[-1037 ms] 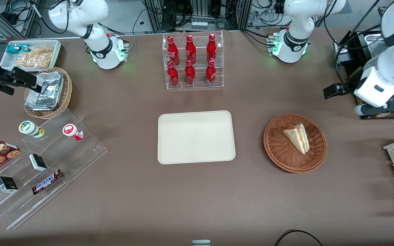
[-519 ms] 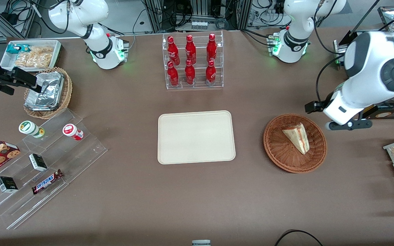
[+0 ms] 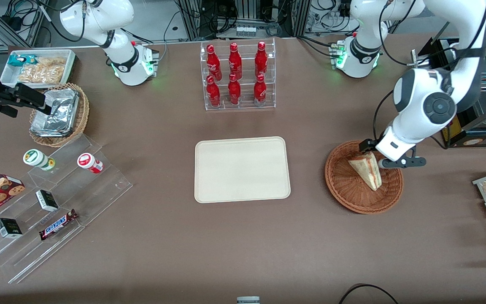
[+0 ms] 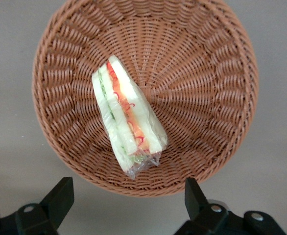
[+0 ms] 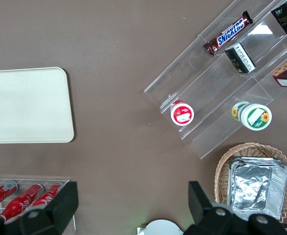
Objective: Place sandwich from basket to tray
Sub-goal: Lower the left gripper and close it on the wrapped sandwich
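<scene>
I see the sandwich [image 4: 128, 126] — a small triangular wedge of pale bread in clear wrap, its red, orange and green filling showing along the cut side — lying in the round reddish-brown wicker basket [image 3: 344, 192], off the weave's centre. From the front it sits in the basket's middle, its point aimed toward the camera.

My gripper [image 4: 127, 201] hangs above the basket over the rim edge farthest from the front camera, its two dark fingers [image 4: 59, 198] spread wide apart and holding nothing, clear of the sandwich.

The flat cream-beige plastic tray [image 3: 242, 169] with rounded corners lies bare on the brown worktop [image 3: 184, 245] beside the basket, toward the parked arm's end and well apart from it. Farther from the camera than the tray stands a clear rack of red bottles [image 3: 237, 76]. At the parked arm's end is a lighter wicker basket holding foil packs [image 3: 55, 113].
</scene>
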Controlling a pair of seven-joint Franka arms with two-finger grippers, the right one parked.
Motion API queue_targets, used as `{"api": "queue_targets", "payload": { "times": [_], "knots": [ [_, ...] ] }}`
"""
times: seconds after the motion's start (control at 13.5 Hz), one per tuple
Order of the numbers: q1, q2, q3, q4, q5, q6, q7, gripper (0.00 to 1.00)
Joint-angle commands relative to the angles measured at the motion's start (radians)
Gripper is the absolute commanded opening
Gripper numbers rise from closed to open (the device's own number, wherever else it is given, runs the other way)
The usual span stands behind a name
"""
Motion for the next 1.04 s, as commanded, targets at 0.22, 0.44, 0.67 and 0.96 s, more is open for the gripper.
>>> {"api": "queue_targets", "payload": {
  "times": [0.22,0.44,0.67,0.96],
  "knots": [
    [0.006,0.0,0.0,-0.044,0.001,0.1,-0.276,1.0],
    [0.006,0.006,-0.002,-0.06,-0.001,0.173,-0.551,1.0],
    [0.008,0.035,0.0,-0.063,-0.028,0.208,-0.679,1.0],
    [0.008,0.089,-0.002,-0.063,-0.03,0.242,-0.679,1.0]
  ]
}}
